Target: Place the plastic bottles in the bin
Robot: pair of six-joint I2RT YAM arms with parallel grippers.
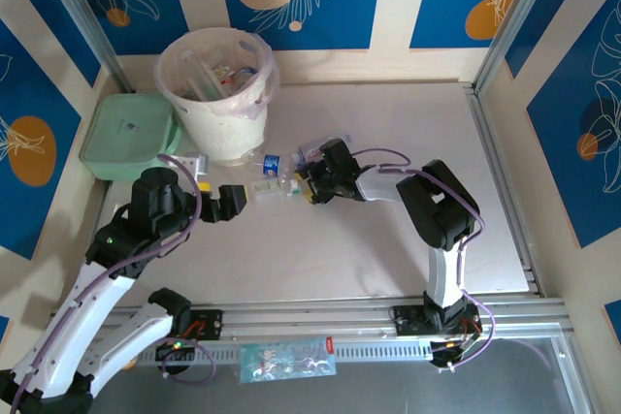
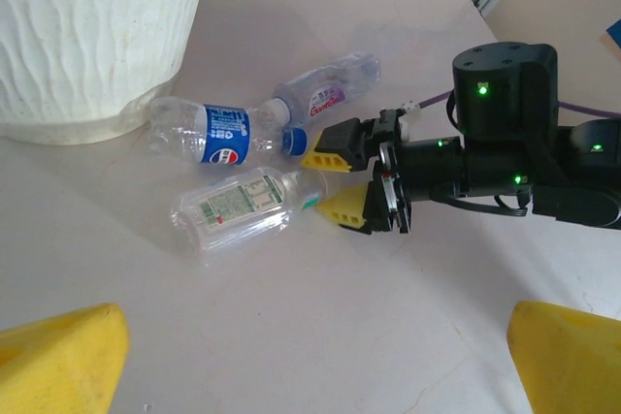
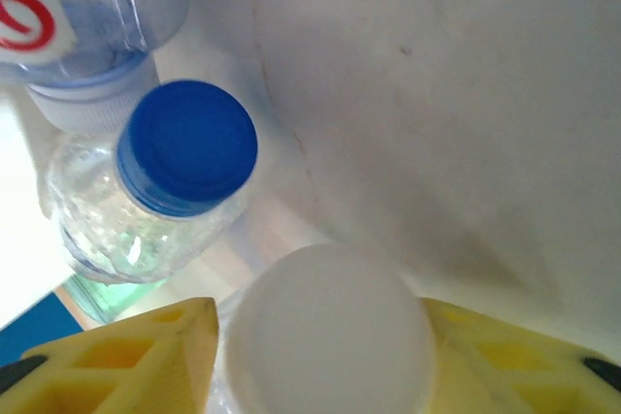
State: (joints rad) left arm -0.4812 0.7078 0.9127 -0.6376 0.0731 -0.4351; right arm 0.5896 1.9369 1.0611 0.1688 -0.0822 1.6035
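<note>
At the centre of the table [image 1: 408, 239], seen from above, three plastic bottles lie in a loose cluster near the foot of the bin [image 1: 223, 128], at about four o'clock from it. They are a Pepsi bottle [image 2: 218, 131] with a blue cap [image 3: 187, 145], a purple-labelled bottle [image 2: 325, 94] at two o'clock of it, and a clear green-labelled bottle [image 2: 241, 210] nearest the arms. The bin already holds a jumble of what look like bottles, and a pale-green lidded box [image 1: 126, 135] sits at eight o'clock of it. The right gripper [image 2: 335, 183] reaches in from three o'clock, its yellow fingers [image 3: 126, 361] set on either side of the green-labelled bottle's white cap [image 3: 330, 332]. The jaws stand partly apart around the cap, and whether the pads press on it cannot be told. The left gripper [image 1: 231, 203] waits at eight o'clock of the cluster, jaws spread wide and empty. The step in hand looks like the pick-up of the green-labelled bottle by its neck. The next move would call for a firm close, then a clean lift that does not drag the Pepsi bottle, whose cap lies just beside one finger. After that comes a handover to the left gripper, which should close on the bottle before the right lets go.
</note>
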